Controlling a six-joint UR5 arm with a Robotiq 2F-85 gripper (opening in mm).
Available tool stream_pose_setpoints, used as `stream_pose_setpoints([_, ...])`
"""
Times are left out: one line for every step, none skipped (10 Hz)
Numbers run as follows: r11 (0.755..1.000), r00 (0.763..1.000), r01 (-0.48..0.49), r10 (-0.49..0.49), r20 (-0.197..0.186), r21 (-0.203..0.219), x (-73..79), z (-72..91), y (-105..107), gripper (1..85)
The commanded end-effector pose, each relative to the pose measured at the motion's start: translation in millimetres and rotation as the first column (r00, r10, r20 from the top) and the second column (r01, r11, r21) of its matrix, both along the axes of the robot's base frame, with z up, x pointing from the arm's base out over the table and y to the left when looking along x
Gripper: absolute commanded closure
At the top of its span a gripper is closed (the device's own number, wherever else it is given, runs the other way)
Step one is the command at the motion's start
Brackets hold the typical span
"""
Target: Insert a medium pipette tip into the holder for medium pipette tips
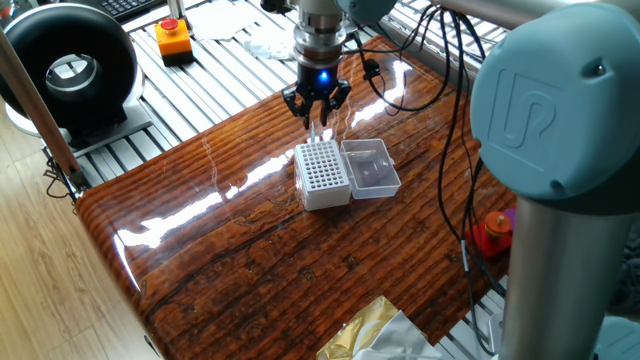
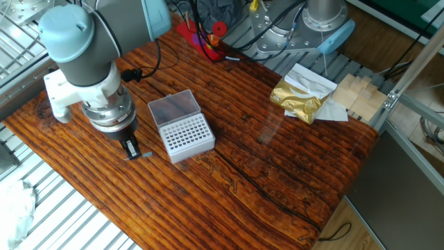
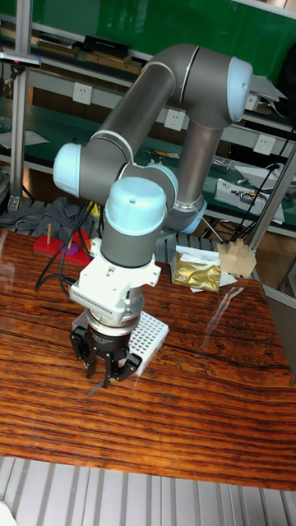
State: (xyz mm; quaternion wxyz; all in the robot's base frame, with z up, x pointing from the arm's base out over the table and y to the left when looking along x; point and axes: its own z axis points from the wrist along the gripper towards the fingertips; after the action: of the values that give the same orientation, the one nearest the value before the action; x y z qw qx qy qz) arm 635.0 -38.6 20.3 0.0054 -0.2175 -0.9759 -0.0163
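The holder for medium pipette tips (image 1: pixel 322 172) (image 2: pixel 186 136) (image 3: pixel 148 330) is a white box with a grid of holes, and its clear lid (image 1: pixel 368 166) (image 2: pixel 173 107) lies open beside it. My gripper (image 1: pixel 317 120) (image 2: pixel 132 148) (image 3: pixel 105 376) hangs just above the wooden table, close beside the holder on a side next to the lid's. Its fingers (image 2: pixel 131 145) are partly open. The medium pipette tip (image 2: pixel 145 154) (image 3: pixel 97 388) shows as a thin pale sliver lying on the tabletop below the fingertips.
A red stand (image 2: pixel 201 35) (image 1: pixel 493 230) sits at the table's far edge among cables. A gold foil bag (image 2: pixel 298 97) (image 3: pixel 196 271) and wooden blocks (image 2: pixel 361 94) lie off to one side. An orange button box (image 1: pixel 173 38) and a black round device (image 1: pixel 70 70) stand beyond the table.
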Motion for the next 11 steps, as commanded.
stream_pose_setpoints([1.000, 1.000, 0.021, -0.021, 0.009, 0.008, 5.1, -1.1, 4, 51.7])
stream_pose_setpoints([1.000, 1.000, 0.026, -0.026, 0.011, 0.005, 5.8, -1.9, 3, 53.3])
stream_pose_setpoints([1.000, 1.000, 0.027, -0.027, 0.012, -0.009, 6.3, -2.0, 0, 54.7])
stream_pose_setpoints([0.999, 0.999, 0.020, -0.018, 0.045, -0.048, 14.6, -1.5, -11, 56.3])
stream_pose_setpoints([0.999, 0.996, 0.008, -0.003, 0.086, -0.050, 25.2, -1.2, -11, 59.7])
stream_pose_setpoints([0.999, 0.989, 0.031, -0.026, 0.149, -0.027, 41.2, 0.7, -5, 61.0])
stream_pose_setpoints([0.998, 0.983, 0.055, -0.049, 0.180, -0.031, 48.9, 2.4, -7, 63.7])
stream_pose_setpoints([0.997, 0.979, 0.077, -0.069, 0.193, -0.030, 52.4, 3.2, -9, 66.0])
stream_pose_setpoints([0.996, 0.976, 0.087, -0.079, 0.204, -0.032, 55.2, 3.8, -10, 68.7])
stream_pose_setpoints([0.995, 0.973, 0.089, -0.078, 0.219, -0.041, 58.7, 4.7, -13, 70.0])
stream_pose_setpoints([0.995, 0.972, 0.095, -0.085, 0.220, -0.037, 59.0, 4.8, -12, 70.3])
